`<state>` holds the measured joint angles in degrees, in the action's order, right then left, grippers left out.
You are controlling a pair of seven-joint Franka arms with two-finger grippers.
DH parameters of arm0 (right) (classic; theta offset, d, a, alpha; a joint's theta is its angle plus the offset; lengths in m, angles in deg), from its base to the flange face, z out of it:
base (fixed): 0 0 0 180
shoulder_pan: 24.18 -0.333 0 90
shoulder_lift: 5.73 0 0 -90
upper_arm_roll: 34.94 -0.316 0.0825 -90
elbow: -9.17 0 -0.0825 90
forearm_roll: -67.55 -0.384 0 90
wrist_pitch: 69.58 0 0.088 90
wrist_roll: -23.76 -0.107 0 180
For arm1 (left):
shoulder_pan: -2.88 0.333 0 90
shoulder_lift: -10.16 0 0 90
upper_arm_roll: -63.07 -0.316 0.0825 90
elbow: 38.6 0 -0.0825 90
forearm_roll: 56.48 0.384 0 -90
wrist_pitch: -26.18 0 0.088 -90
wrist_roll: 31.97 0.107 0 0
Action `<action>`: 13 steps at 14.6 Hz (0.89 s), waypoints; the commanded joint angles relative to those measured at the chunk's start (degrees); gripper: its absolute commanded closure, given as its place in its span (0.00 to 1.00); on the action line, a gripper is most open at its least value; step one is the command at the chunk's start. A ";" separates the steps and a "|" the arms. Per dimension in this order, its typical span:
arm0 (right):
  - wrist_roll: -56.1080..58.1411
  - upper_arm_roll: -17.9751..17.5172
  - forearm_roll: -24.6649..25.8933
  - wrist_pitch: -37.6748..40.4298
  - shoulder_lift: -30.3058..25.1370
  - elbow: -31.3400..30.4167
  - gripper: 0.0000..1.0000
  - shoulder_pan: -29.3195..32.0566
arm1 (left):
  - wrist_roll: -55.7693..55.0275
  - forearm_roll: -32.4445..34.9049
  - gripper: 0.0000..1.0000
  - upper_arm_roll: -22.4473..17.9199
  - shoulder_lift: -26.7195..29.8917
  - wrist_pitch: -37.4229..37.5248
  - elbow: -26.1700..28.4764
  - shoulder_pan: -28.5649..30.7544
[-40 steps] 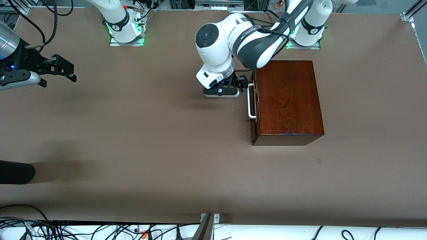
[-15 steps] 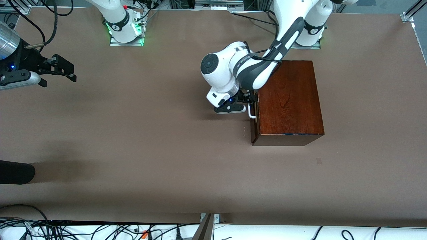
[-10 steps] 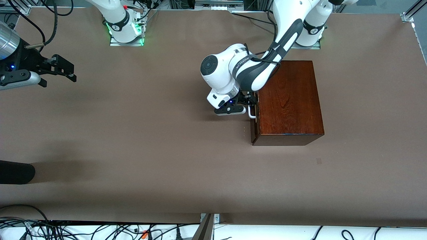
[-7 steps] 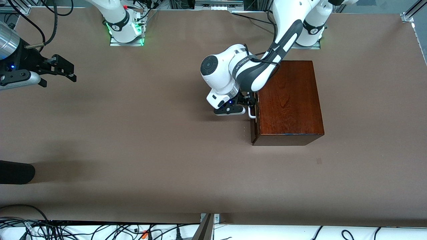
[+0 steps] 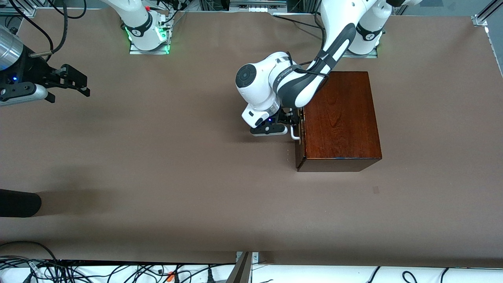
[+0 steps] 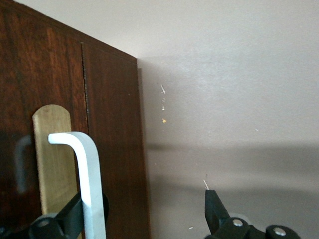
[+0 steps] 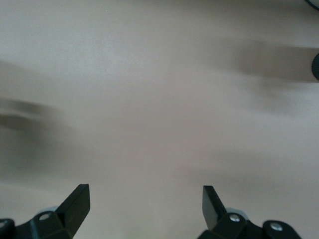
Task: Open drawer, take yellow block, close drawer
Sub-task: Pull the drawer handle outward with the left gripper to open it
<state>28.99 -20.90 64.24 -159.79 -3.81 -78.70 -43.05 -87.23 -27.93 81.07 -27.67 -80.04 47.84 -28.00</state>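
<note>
The mahogany box (image 5: 340,118) stands toward the left arm's end of the table. Its drawer (image 6: 112,149) is just open by a crack, the dark front facing the right arm's end. The white bar handle (image 5: 294,135) (image 6: 92,194) stands out from that front. My left gripper (image 5: 291,122) (image 6: 144,216) is open at the handle. One finger (image 6: 67,221) reaches in between the bar and the drawer front, the other (image 6: 214,211) stands clear over the table. My right gripper (image 5: 72,84) (image 7: 146,201) waits open and empty over the right arm's end. The yellow block is hidden.
A black rounded object (image 5: 19,202) juts in at the right arm's end, nearer the front camera. Cables (image 5: 98,271) run along the table's front edge. The brown tabletop (image 5: 177,157) spreads in front of the drawer.
The left arm has come down from beside the box's farther corner to the handle. Over the last second it shifted only slightly, away from the drawer front. The right arm has not moved.
</note>
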 commanded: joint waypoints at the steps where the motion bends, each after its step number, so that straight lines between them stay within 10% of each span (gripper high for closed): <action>1: 0.40 0.10 -0.90 0.65 -0.07 0.16 0.00 0.32 | -0.98 -1.21 0.00 0.46 -0.23 -2.58 -0.31 -0.41; 13: 0.40 0.37 -0.90 0.65 -0.07 0.16 0.00 0.32 | -1.16 -5.70 0.00 0.63 -0.32 -7.42 -0.66 -1.55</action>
<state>28.99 -20.60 64.24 -159.79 -3.81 -78.70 -43.05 -87.77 -30.74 81.24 -27.53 -84.42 47.82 -27.99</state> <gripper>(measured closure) 0.000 0.000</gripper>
